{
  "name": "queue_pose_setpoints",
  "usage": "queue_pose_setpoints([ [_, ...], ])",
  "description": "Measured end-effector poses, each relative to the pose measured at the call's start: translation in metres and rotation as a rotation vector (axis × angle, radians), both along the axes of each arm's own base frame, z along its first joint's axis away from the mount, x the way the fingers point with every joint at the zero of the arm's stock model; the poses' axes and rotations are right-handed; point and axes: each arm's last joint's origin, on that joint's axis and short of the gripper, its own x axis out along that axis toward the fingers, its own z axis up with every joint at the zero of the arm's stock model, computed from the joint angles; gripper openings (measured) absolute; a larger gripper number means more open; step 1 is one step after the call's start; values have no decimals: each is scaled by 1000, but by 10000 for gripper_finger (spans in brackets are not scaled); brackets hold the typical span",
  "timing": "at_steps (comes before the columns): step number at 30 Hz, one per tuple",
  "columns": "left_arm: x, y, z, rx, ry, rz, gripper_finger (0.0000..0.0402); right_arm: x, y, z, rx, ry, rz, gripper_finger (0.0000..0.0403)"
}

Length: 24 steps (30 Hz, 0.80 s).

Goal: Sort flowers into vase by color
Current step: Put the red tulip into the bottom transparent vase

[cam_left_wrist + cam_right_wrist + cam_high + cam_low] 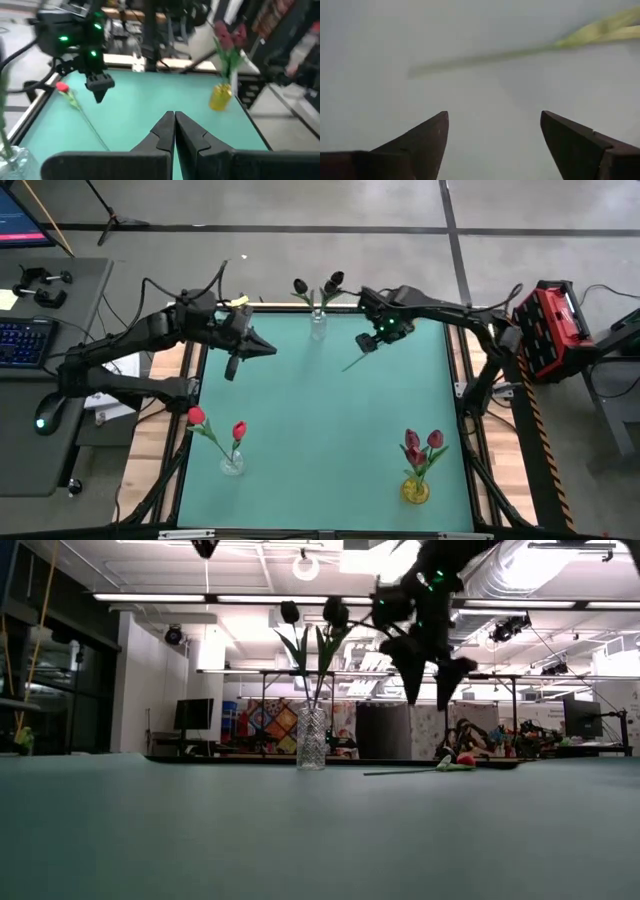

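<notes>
A loose red flower point(366, 343) lies flat on the teal table at the far right, its stem point(520, 52) running toward the near left. My right gripper point(430, 705) hangs open above it, fingers pointing down, touching nothing. My left gripper point(270, 350) is shut and empty over the table's far left, pointing toward the right edge. A clear vase point(312, 738) at the far middle holds three black flowers point(332, 280). A clear vase point(232, 464) at the near left holds two red flowers. A yellow vase point(415, 491) at the near right holds dark pink flowers point(424, 444).
The table's middle is bare teal surface point(320, 420). A red case point(553, 325) sits beyond the right edge, and a desk with a keyboard point(25, 340) stands beyond the left edge. The room lies behind the far edge.
</notes>
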Motion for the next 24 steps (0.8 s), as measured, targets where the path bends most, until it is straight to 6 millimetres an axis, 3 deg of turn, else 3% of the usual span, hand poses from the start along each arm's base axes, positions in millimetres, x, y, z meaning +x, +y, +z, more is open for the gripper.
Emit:
queue_pose_setpoints([
  [6,4,13,-30,-76,-52,110,0,-17,-36,-26,-199,-139,-460,276],
  [11,9,17,-48,-195,-8,156,0,-35,-59,-48,-251,-46,-677,266],
  [17,9,16,-49,-226,-2,162,0,-56,-67,-61,-303,35,-852,261],
  [24,10,16,-46,-215,-33,159,0,-64,-65,-84,-261,-29,-963,260],
])
